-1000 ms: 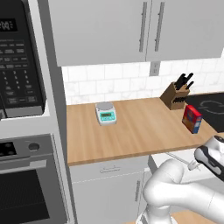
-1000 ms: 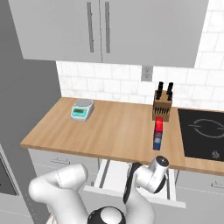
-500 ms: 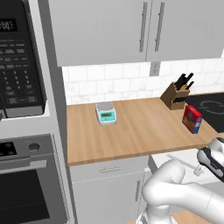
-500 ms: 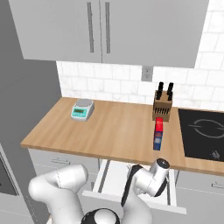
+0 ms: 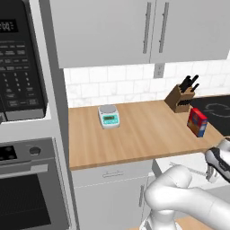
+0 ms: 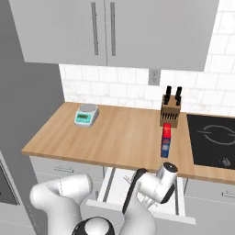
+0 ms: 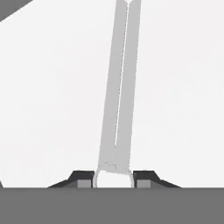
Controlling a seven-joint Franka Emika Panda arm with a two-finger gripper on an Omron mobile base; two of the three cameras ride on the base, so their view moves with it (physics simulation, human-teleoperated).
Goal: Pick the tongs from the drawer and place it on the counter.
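Observation:
The tongs are a slender pale silver-grey strip lying on the light floor of the open white drawer, running away from the hand. My gripper is down in the drawer, its two dark fingertips pressed against either side of the tongs' rounded end, shut on it. From the left base, the gripper hangs just below the front edge of the wooden counter, with the thin tongs reaching left from it. In the right base view the fingers show below the white hand.
On the counter stand a small scale, a knife block and a red box near the black stovetop. Microwave and oven rise at the left, with cabinets above.
The hand was already at the tongs and has shifted to the right in the left base view, the tongs moving with it. Nothing on the counter has moved.

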